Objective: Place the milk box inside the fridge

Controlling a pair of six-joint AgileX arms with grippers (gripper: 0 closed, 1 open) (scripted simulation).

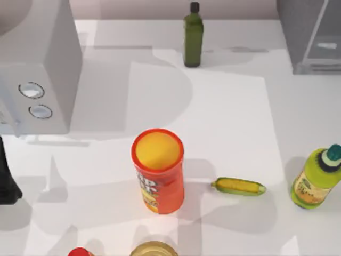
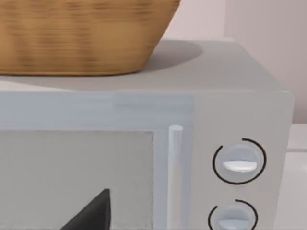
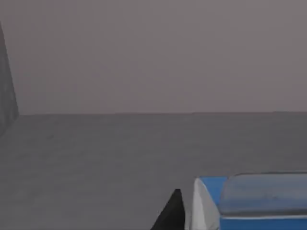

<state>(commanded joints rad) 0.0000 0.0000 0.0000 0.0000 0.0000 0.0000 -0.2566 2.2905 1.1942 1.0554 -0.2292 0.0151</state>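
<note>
My right gripper (image 3: pixel 184 213), its grip on the one milk box (image 3: pixel 249 203) impossible to tell, was inside the grey fridge (image 3: pixel 96 158); one can (image 1: pixel 158 170) and two bottles (image 1: pixel 193 34) stood outside.

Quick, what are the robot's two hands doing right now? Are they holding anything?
Left gripper: by the white appliance with two dials; cannot tell if open or shut.
Right gripper: beside the milk box in a grey space; grip cannot be told.

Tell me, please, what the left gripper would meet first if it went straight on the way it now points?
Probably the front of the white appliance: the left wrist view faces its pale door panel, beside the vertical handle and two round dials. How far off it stands is unclear.
</note>
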